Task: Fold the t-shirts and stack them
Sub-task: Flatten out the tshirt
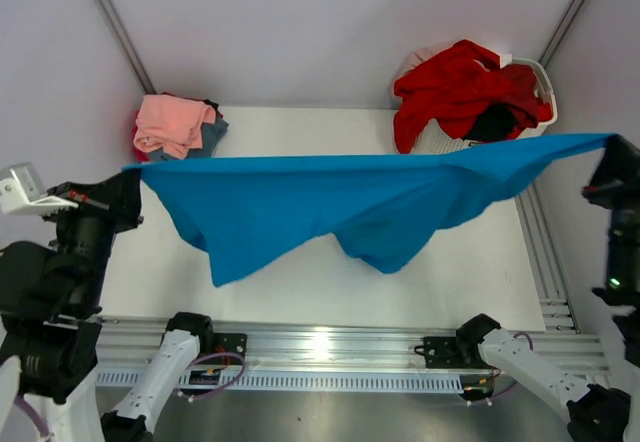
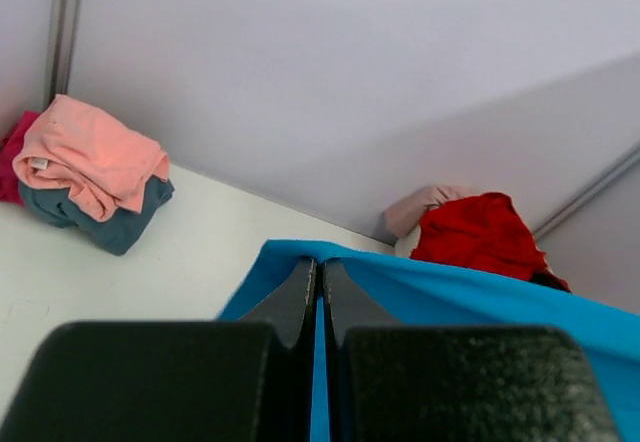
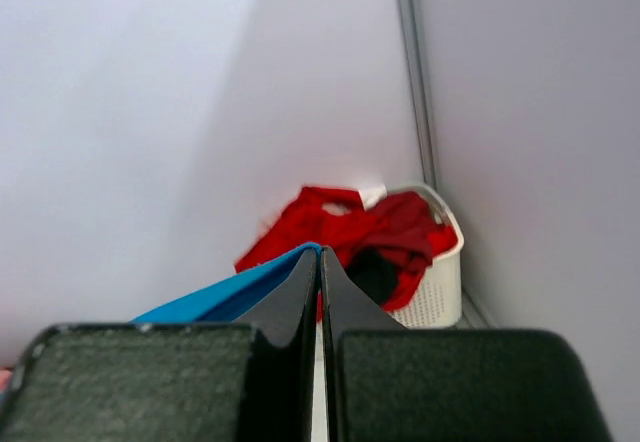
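A bright blue t-shirt hangs stretched across the table, held up at both ends. My left gripper is shut on its left corner, and blue cloth shows between and beyond the closed fingers. My right gripper is shut on the right corner, where a strip of blue cloth runs off to the left of the fingers. The shirt's lower part sags toward the table. A salmon pink t-shirt lies folded on a slate blue one at the back left.
A white slatted basket at the back right holds red t-shirts and a black one. Grey walls close in the back and sides. An aluminium rail runs along the near edge.
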Robot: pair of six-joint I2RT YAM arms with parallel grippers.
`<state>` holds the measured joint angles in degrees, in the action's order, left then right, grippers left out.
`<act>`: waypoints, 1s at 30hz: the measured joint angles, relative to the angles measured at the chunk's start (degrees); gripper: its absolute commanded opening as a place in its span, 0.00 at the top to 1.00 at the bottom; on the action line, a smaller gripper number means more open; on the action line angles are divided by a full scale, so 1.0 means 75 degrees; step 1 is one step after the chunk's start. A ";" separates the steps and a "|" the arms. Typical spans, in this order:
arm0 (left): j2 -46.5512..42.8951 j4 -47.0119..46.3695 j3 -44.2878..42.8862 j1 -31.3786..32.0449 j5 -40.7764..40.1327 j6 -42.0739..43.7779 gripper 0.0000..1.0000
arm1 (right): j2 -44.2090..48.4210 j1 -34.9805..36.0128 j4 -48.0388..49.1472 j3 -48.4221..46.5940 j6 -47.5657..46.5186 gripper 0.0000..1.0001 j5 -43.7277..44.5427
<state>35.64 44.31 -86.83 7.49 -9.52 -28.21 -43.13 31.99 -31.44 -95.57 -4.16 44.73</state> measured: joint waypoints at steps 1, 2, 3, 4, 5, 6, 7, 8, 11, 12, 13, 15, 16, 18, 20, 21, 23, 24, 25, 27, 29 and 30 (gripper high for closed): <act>-0.0064 0.0152 -0.0143 0.0015 0.0108 0.0029 0.99 | 0.0134 0.0061 -0.0064 -0.0245 -0.0064 1.00 -0.0003; -0.0096 0.0286 -0.0289 0.0038 0.0187 0.0041 1.00 | 0.0221 0.0125 -0.0117 -0.0466 -0.0119 1.00 -0.0006; -0.0102 0.0405 -0.0437 0.0047 0.0254 0.0044 0.99 | 0.0259 0.0207 -0.0160 -0.0682 -0.0187 1.00 0.0000; -0.0096 0.0466 -0.0551 0.0052 0.0312 0.0041 1.00 | 0.0262 0.0335 -0.0163 -0.0851 -0.0268 1.00 0.0006; -0.0093 0.0536 -0.0664 0.0052 0.0367 0.0044 1.00 | 0.0259 0.0452 -0.0152 -0.0959 -0.0344 1.00 0.0032; -0.0093 0.0586 -0.0761 0.0052 0.0420 0.0044 0.99 | 0.0256 0.0589 -0.0143 -0.0991 -0.0458 1.00 0.0096; -0.0093 0.0595 -0.0822 0.0058 0.0472 0.0041 0.99 | 0.0251 0.0720 -0.0146 -0.0982 -0.0551 1.00 0.0169; -0.0093 0.0592 -0.0860 0.0058 0.0516 0.0038 0.99 | 0.0230 0.0799 -0.0122 -0.0953 -0.0641 1.00 0.0233; -0.0137 0.0501 -0.0731 0.0058 0.0536 0.0020 0.99 | 0.0160 0.0976 0.0085 -0.0560 -0.0988 1.00 0.0443; -0.0192 0.0423 -0.0580 0.0055 0.0533 -0.0006 0.99 | 0.0131 0.1020 0.0166 -0.0379 -0.1107 1.00 0.0533; -0.0274 0.0367 -0.0367 0.0055 0.0542 -0.0032 0.99 | 0.0108 0.1070 0.0323 -0.0122 -0.1241 1.00 0.0618; -0.0437 0.0117 0.0201 0.0055 0.0600 -0.0061 0.99 | 0.0006 0.1145 0.0574 0.0417 -0.1524 1.00 0.0781; -0.0484 0.0090 0.0455 0.0055 0.0629 -0.0117 0.99 | -0.0038 0.1169 0.0720 0.0635 -0.1623 1.00 0.0822; -0.0484 -0.0026 0.0965 0.0055 0.0606 -0.0242 0.99 | -0.0227 0.1204 0.0965 0.1163 -0.1818 1.00 0.0938; -0.0297 -0.0020 0.1448 0.0052 0.0490 -0.0396 0.99 | -0.0405 0.1221 0.1306 0.1614 -0.1929 1.00 0.0956; -0.0140 -0.0041 0.1682 0.0035 0.0458 -0.0475 0.99 | -0.0516 0.1221 0.1489 0.1903 -0.1985 1.00 0.0985; 0.0350 -0.0035 0.2139 -0.0058 0.0431 -0.0670 0.99 | -0.0784 0.1160 0.1804 0.2433 -0.1941 1.00 0.0982; 0.0662 -0.0093 0.2387 -0.0146 0.0452 -0.0775 1.00 | -0.0979 0.1070 0.1848 0.2634 -0.1827 1.00 0.0924; 0.1003 -0.0227 0.2690 -0.0262 0.0525 -0.0895 0.99 | -0.1212 0.0933 0.1845 0.2777 -0.1606 1.00 0.0816; 0.1687 -0.0522 0.3360 -0.0472 0.0673 -0.1102 0.99 | -0.1693 0.0493 0.1853 0.2990 -0.1084 1.00 0.0411; 0.2358 -0.0726 0.3905 -0.0600 0.0828 -0.1262 1.00 | -0.2361 0.0058 0.1833 0.3133 -0.0519 1.00 0.0003; 0.2704 -0.0796 0.4130 -0.0641 0.0918 -0.1332 0.99 | -0.2734 -0.0122 0.1772 0.3142 -0.0271 1.00 -0.0163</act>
<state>55.92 38.35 -55.86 2.68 -2.63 -38.20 -63.64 31.07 -18.15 -72.01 -6.20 43.51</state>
